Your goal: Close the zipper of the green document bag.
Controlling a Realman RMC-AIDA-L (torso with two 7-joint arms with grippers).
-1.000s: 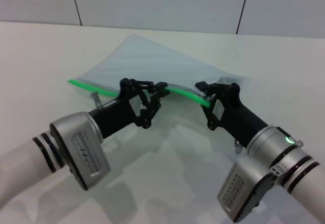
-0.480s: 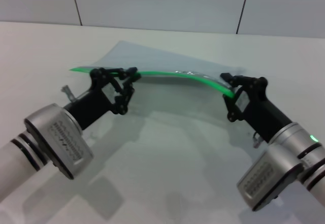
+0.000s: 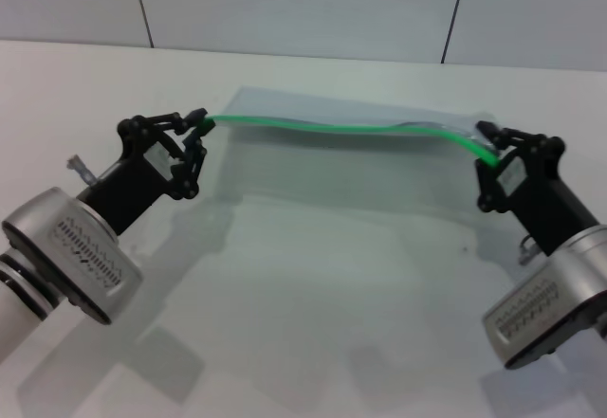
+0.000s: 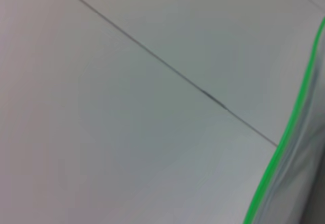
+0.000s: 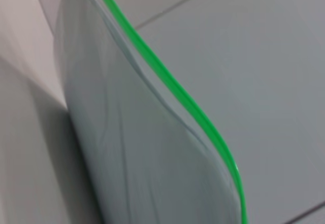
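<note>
**Both grippers hold the bag by its green edge**

Left gripper (image 3: 197,126) is closed on the left end of the zipper (image 3: 341,128), its dark fingers pinching the green strip where it begins. Right gripper (image 3: 493,148) is closed on the opposite end of the same strip, at the bag's right corner. Between the two, the zipper runs as a thin bright line, nearly level, sagging a little towards the right before it dips into the right fingers.

The bag (image 3: 360,167) hangs from that held edge, with the green edge uppermost and the pale translucent sheet falling away below and behind it towards the table (image 3: 313,304). Whether its lower edge touches the table cannot be told from the head view. The arms are spread well apart, the left low at the left side and the right low at the right side.

In the left wrist view the zipper (image 4: 284,132) shows as a green line running along the edge of the bag (image 4: 304,173), with tiled wall behind. In the right wrist view the zipper (image 5: 177,89) curves along the top of the bag (image 5: 137,153), whose sheet bulges gently. The slider tab cannot be made out in any view.
</note>
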